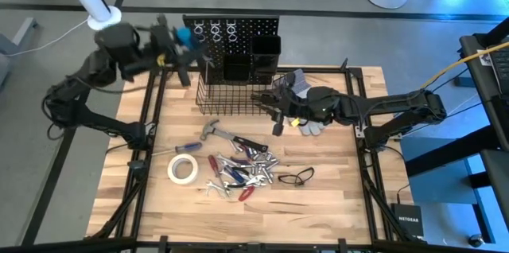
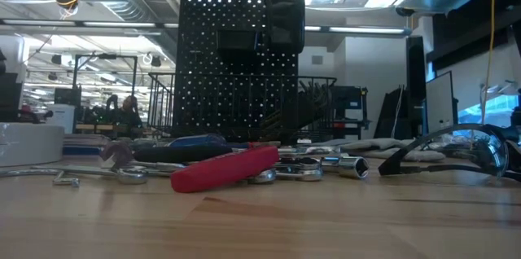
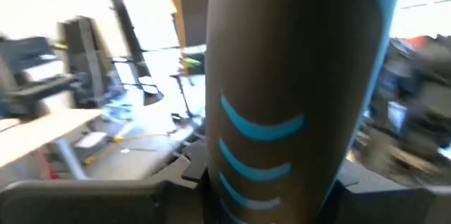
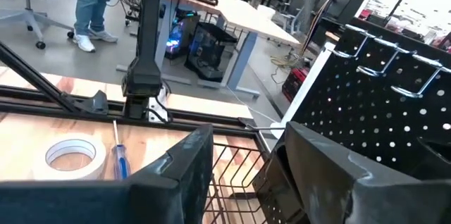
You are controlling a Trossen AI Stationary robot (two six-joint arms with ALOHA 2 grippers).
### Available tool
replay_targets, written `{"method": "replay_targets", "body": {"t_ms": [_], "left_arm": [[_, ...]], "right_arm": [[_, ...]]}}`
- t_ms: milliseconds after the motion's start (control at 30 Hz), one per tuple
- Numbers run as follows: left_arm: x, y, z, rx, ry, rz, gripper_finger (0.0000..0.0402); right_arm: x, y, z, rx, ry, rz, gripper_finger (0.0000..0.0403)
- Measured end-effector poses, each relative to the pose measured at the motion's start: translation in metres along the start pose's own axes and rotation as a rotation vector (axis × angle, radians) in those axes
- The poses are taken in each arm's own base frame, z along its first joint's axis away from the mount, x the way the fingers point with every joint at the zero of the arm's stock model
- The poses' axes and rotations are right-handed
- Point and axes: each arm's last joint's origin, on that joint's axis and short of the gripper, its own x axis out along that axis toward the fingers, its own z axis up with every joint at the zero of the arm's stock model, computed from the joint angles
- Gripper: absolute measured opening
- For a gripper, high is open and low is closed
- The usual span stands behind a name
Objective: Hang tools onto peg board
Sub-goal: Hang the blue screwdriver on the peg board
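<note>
My left gripper (image 1: 181, 44) is raised at the far left, beside the upright black peg board's (image 1: 231, 29) left edge. It is shut on a tool with a dark, blue-striped handle (image 3: 289, 76). My right gripper (image 1: 269, 103) stands open and holds nothing, at the right end of the black wire basket (image 1: 227, 94). In its wrist view the gripper (image 4: 239, 175) faces the peg board (image 4: 373, 104) and its silver hooks (image 4: 384, 55). The remaining tools (image 1: 238, 169) lie in a pile on the wooden table, with a hammer (image 1: 211, 130) and a white tape roll (image 1: 182, 169). My left gripper pinches the dark, blue-striped handle (image 3: 261, 160) between its two fingers (image 3: 165, 185), which come at it level from the table's left. The tool is lifted clear of the table. Its working end is out of view, so I cannot tell which tool it is.
Two black box bins (image 1: 253, 56) sit on the peg board above the basket. Grey gloves (image 1: 304, 86) lie under my right arm. Black safety glasses (image 1: 296, 177) lie right of the tool pile. A blue screwdriver (image 1: 188, 148) lies by the tape roll. A person (image 4: 91, 5) stands beyond the table.
</note>
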Motion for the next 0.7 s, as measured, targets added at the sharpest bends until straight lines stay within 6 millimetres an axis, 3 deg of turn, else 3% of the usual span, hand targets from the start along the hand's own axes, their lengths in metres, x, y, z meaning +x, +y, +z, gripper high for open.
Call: {"method": "replay_targets", "body": {"t_ms": [367,533,700], "left_arm": [[0.040,0.049,0.016,-0.003,0.118,0.189,0.0124],[0.039,0.069,0.033,-0.079,0.092,0.149,0.0124],[0.038,0.078,0.038,-0.091,0.103,0.163,0.0124]], "right_arm": [[0.000,0.000,-0.001,0.002,0.007,0.002,0.0184],[0.000,0.000,-0.002,-0.001,0.014,0.005,0.0184],[0.000,0.001,-0.002,-0.003,0.019,0.006,0.0184]]}}
